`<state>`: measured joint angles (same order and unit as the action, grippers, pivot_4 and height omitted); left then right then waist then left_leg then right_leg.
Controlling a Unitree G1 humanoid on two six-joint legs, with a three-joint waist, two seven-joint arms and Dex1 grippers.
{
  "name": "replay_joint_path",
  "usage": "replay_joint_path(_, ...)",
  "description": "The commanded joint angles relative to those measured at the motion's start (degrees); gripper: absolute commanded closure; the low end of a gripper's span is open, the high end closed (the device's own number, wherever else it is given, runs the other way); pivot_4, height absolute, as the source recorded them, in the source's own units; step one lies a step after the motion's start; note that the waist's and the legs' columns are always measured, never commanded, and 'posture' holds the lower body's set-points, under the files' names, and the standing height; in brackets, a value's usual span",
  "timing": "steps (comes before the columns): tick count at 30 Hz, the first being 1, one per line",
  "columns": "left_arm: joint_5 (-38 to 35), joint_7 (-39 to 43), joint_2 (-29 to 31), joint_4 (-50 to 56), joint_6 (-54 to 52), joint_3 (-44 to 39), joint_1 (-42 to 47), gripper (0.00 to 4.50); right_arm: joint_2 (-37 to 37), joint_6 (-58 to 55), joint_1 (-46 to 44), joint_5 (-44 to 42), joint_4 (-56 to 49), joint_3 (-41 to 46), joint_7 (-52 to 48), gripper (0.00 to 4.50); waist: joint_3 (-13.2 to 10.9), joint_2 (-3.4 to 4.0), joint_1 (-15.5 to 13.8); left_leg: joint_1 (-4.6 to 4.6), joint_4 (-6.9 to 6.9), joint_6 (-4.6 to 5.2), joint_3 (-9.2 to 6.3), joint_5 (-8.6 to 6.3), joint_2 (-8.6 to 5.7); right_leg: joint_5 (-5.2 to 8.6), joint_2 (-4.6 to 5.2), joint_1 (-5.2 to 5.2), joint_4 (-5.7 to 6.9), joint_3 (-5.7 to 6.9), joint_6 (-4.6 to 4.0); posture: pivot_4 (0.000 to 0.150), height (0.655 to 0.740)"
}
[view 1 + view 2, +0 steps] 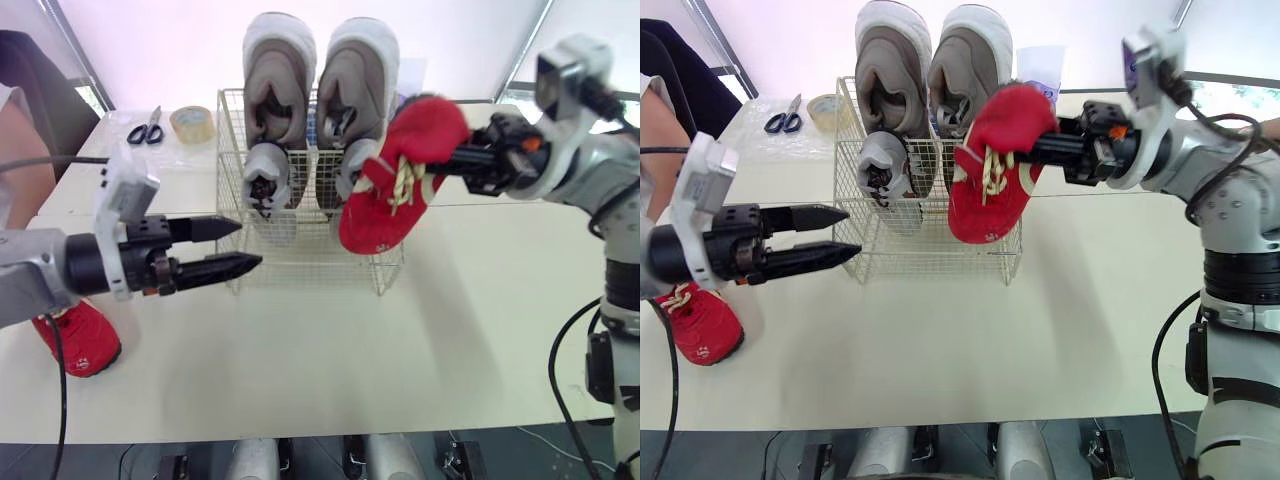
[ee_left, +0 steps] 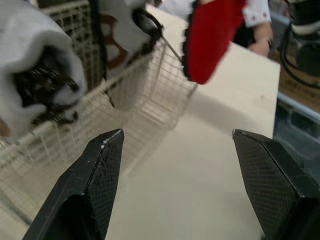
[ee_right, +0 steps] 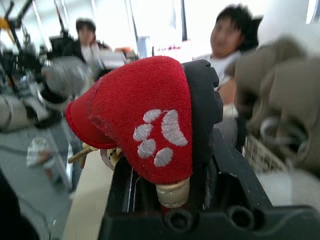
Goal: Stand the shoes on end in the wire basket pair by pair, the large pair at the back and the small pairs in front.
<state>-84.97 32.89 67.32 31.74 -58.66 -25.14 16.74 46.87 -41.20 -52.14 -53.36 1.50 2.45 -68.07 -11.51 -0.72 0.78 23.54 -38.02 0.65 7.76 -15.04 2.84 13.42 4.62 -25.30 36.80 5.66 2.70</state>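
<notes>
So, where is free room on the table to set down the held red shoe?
Bare table in front of the wire basket and on its right. Crowded: the basket's back rows, the far left corner with scissors and tape.

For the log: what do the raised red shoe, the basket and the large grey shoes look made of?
Raised red shoe: fuzzy fleece-like fabric, matte, with a stitched white paw print. Basket: thin wire grid, cream coated, likely metal. Large grey shoes: suede-like matte uppers with white soles, probably rubber.
</notes>
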Motion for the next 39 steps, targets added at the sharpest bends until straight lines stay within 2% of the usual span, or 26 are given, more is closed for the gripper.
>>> replay_joint_path(1, -1.4, 0.3, 0.1, -0.1, 0.2, -3.3, -1.0, 0.96, -1.3, 5.8, -0.5, 5.4, 1.8, -0.2, -3.6, 3.96, 0.0, -0.01, -0.1, 0.03, 0.00, -0.02, -0.01, 0.01, 0.00, 0.00, 0.03, -0.01, 0.00, -0.03, 0.00, 0.150, 0.7357)
replay_joint_path(4, -6.0, -2.9, -1.8, -3.7, 1.3, -4.4, -0.6, 0.96, -3.6, 11.9, -0.7, 11.2, 5.1, -1.7, -5.3, 3.96, 0.0, -0.01, -0.1, 0.05, -0.02, -0.15, 0.00, 0.09, -0.02, -0.01, 0.03, 0.00, -0.02, -0.03, 0.01, 0.150, 0.7357)
replay_joint_path(9, -5.9, -3.2, -1.2, -5.6, 0.2, -5.3, -1.6, 0.96, -4.0, 17.2, 1.4, 18.2, 6.0, -5.2, -9.8, 3.96, 0.0, -0.02, -0.1, 0.07, -0.03, -0.30, 0.00, 0.18, -0.02, -0.01, 0.06, -0.01, -0.02, -0.03, 0.01, 0.150, 0.7357)
replay_joint_path(16, -4.7, -3.4, -1.8, -4.9, 0.3, -5.0, -3.4, 0.96, -5.9, 13.3, 5.2, 17.0, 5.7, -3.3, -10.2, 3.96, 0.0, -0.02, -0.1, 0.07, -0.03, -0.34, 0.03, 0.19, -0.02, -0.02, 0.05, -0.01, 0.00, -0.02, 0.01, 0.150, 0.7357)
replay_joint_path(24, -3.2, -2.8, -2.1, -5.7, 0.4, -4.6, -3.7, 0.92, -6.6, 13.7, 6.9, 17.6, 5.1, 0.4, -6.6, 0.02, 0.0, -0.02, 0.0, 0.07, -0.03, -0.35, 0.02, 0.20, -0.02, -0.01, 0.06, -0.01, 0.01, -0.02, 0.01, 0.150, 0.7357)
replay_joint_path(30, -0.8, -1.1, -2.7, -6.7, 0.5, -5.0, -4.7, 0.92, -1.9, 9.2, 9.2, 16.4, -0.2, 2.5, -6.5, 0.02, 0.0, -0.02, -0.1, 0.06, -0.02, -0.37, 0.01, 0.20, -0.02, -0.01, 0.06, -0.03, 0.06, -0.02, 0.01, 0.150, 0.7357)
replay_joint_path(35, 2.8, 1.2, -2.8, -8.4, 0.6, -5.4, -5.9, 0.92, 3.4, 2.5, 11.1, 12.1, -7.1, 7.0, -5.5, 0.02, 0.0, -0.02, -0.1, 0.06, -0.03, -0.33, 0.01, 0.18, -0.03, -0.01, 0.07, -0.03, 0.07, -0.02, 0.00, 0.150, 0.7357)
replay_joint_path(39, 5.6, 2.4, -2.4, -12.6, 0.8, -7.1, -5.5, 0.92, 6.7, 2.3, 7.8, 11.5, -5.6, 10.4, -4.7, 0.02, 0.0, -0.03, 0.0, 0.05, -0.03, -0.12, -0.01, 0.05, -0.01, 0.00, 0.09, -0.02, 0.04, -0.02, -0.01, 0.150, 0.7357)
